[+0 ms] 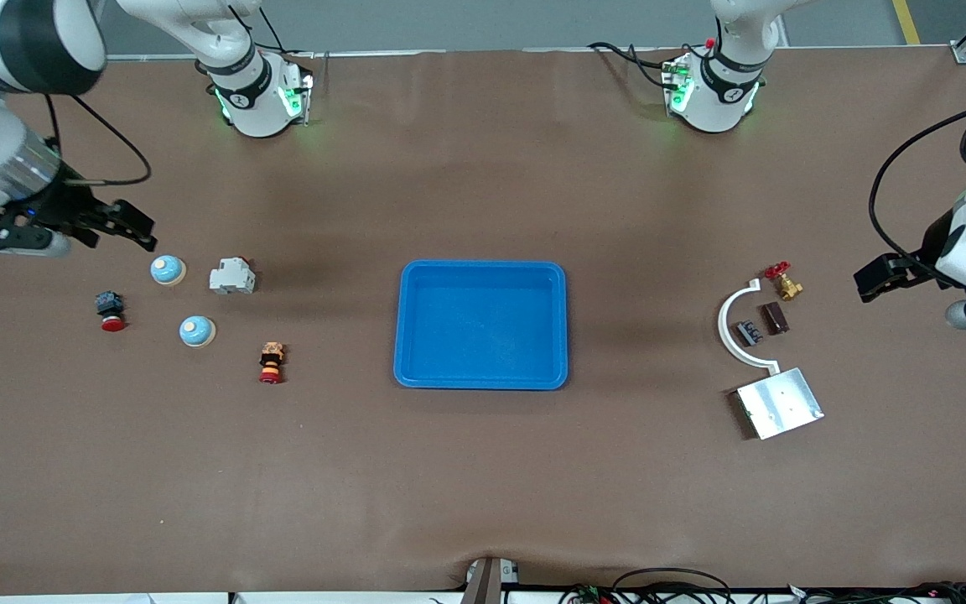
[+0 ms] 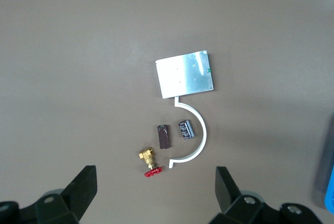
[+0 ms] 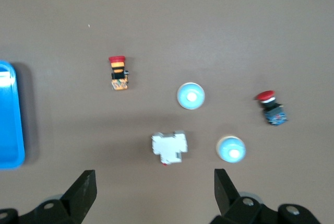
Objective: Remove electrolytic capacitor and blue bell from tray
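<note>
Two blue bells [image 1: 168, 269] [image 1: 197, 330] stand toward the right arm's end of the table; the right wrist view shows both bells [image 3: 190, 95] [image 3: 231, 149]. Two small dark capacitors [image 1: 750, 333] [image 1: 776, 318] lie toward the left arm's end, and the left wrist view shows the two capacitors [image 2: 186, 129] [image 2: 163, 136]. My right gripper [image 1: 139, 226] [image 3: 154, 179] hangs open and empty over bare table beside the bells. Beside the brass valve, my left gripper [image 1: 873, 281] [image 2: 155, 182] is open and holds nothing.
A blue tray [image 1: 483, 267] sits mid-table. By the bells are a white breaker [image 1: 232, 276] and two red push buttons [image 1: 111, 311] [image 1: 271, 361]. Around the capacitors are a brass valve [image 1: 785, 281], a white curved strip [image 1: 728, 323] and a metal plate [image 1: 779, 403].
</note>
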Tool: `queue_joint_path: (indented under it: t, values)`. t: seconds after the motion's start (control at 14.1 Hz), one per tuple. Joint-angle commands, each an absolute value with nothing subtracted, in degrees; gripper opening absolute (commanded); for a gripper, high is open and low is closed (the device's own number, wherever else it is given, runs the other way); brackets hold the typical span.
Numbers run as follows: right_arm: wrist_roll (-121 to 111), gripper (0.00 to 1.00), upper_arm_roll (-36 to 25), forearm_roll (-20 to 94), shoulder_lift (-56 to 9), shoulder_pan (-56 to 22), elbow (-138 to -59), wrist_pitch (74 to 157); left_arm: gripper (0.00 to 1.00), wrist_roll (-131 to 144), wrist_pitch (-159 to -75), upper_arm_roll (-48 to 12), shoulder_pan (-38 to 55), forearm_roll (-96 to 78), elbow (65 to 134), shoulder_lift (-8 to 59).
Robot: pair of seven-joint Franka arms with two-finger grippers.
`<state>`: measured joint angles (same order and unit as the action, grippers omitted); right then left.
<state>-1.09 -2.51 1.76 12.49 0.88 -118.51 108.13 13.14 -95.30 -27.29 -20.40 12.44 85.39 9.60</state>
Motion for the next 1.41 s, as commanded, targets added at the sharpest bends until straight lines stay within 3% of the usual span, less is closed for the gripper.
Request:
queue_joint_path:
  t: [0.0, 0.42, 0.78, 0.99, 1.34]
  values:
    - [-6.24, 1.0, -2.64, 1.67, 12.39, 3.86, -111.81, 100.73, 1.0, 7.49, -91.51, -27.86, -20.92, 11.34, 82.1, 8.71]
    - [-4.76, 1.0, -2.29, -0.96, 10.38, 3.43, -101.53, 96.86, 1.0, 5.98, -89.57, -26.46, -19.61, 5.64, 82.79, 3.7]
    - [3.51, 1.0, -2.02, 0.26, 10.55, 1.32, -101.07, 96.42, 1.0, 7.29, -88.95, -13.99, -7.04, 2.47, 90.25, -3.59]
    - [4.22, 1.0, -2.02, 0.18, 10.46, 0.45, -97.93, 96.33, 1.0, 7.47, -89.64, -10.03, -3.62, 0.26, 95.08, -7.9]
    - [5.1, 1.0, -2.11, -0.44, 8.8, -0.18, -94.06, 92.22, 1.0, 6.77, -89.03, -6.68, -0.44, 0.26, 94.75, -9.14]
